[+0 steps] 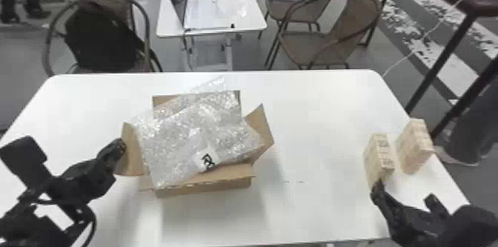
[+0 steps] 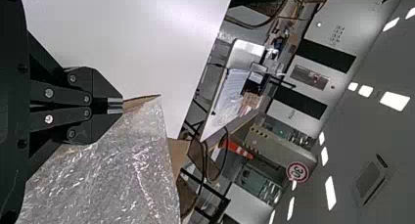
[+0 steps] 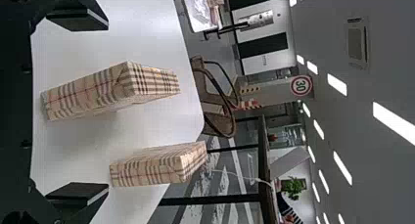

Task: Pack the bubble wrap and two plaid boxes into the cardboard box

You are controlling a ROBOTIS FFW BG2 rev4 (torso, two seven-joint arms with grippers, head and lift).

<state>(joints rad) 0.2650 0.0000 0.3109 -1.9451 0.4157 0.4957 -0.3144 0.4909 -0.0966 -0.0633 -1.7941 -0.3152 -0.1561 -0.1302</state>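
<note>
At the near side of the table [image 1: 318, 213], we find the right gripper [image 1: 405, 194] empty, its fingers spread wide, one tip close by the nearer plaid box [image 1: 383, 157]; contact we cannot confirm. The left gripper [image 2: 122, 105] has its fingers closed together at the left flap [image 1: 132, 150] of the cardboard box [image 1: 203, 187]; whether they pinch the card we cannot tell. The cardboard box sits with its flaps open, and the bubble wrap [image 1: 185, 142] lies tilted across the opening, over part of the near flap. The nearer plaid box and, just beside it, the farther plaid box [image 1: 417, 150] stand on the table, well apart from the carton. We judge the step in hand to be the pick-up of the first plaid box. The next move calls for centring the open fingers about it before closing. We note that the wrap may obstruct its entry.
</note>
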